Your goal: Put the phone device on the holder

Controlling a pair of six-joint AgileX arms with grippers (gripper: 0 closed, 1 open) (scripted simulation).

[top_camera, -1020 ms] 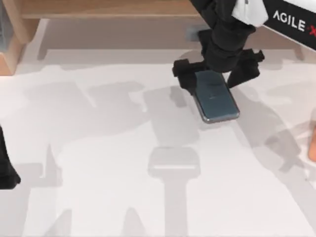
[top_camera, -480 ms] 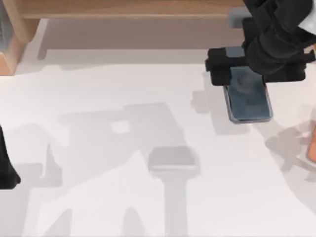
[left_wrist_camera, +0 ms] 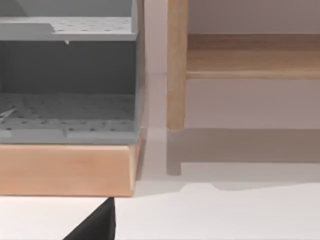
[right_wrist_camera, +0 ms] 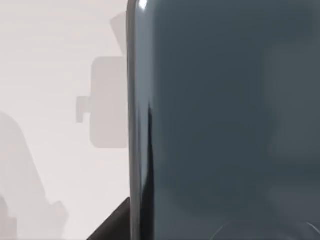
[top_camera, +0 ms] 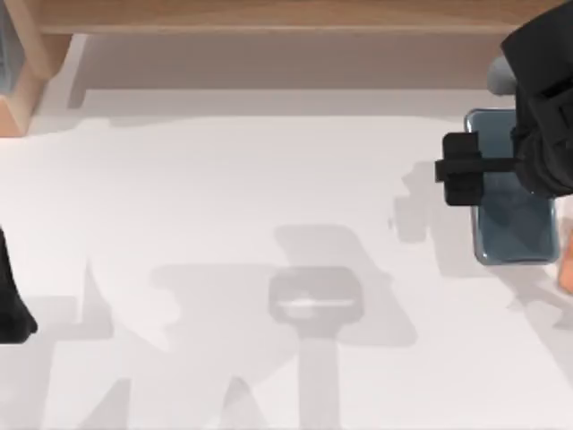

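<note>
Holder [top_camera: 315,300], orange, sits on the white table [top_camera: 179,179] near its right edge, abt mid-depth. It stands empty, so the placing isn't done yet.

L arm [top_camera: 11,296] parked at the table's left edge, front half; can't tell its gripper state.

Phone device [top_camera: 512,210] is up toward the table's right edge, back half, close to the holder. R gripper [top_camera: 501,168] is clamped across it, 1 dark finger [top_camera: 458,168] showing on the phone's left side; the other is hidden under the arm. Wrist cam shows the glossy face [right_wrist_camera: 225,125] close up, only shadows on the table beside it.

Risks, as I judge:
- Glossy face + thin rim = slip or twist in the grip during the carry.
- Holder is small; arriving off-line could knock it over or miss it.
- Releasing before the phone is seated = drop onto the table.

Wooden shelf [top_camera: 269,16] runs along the back edge.
</note>
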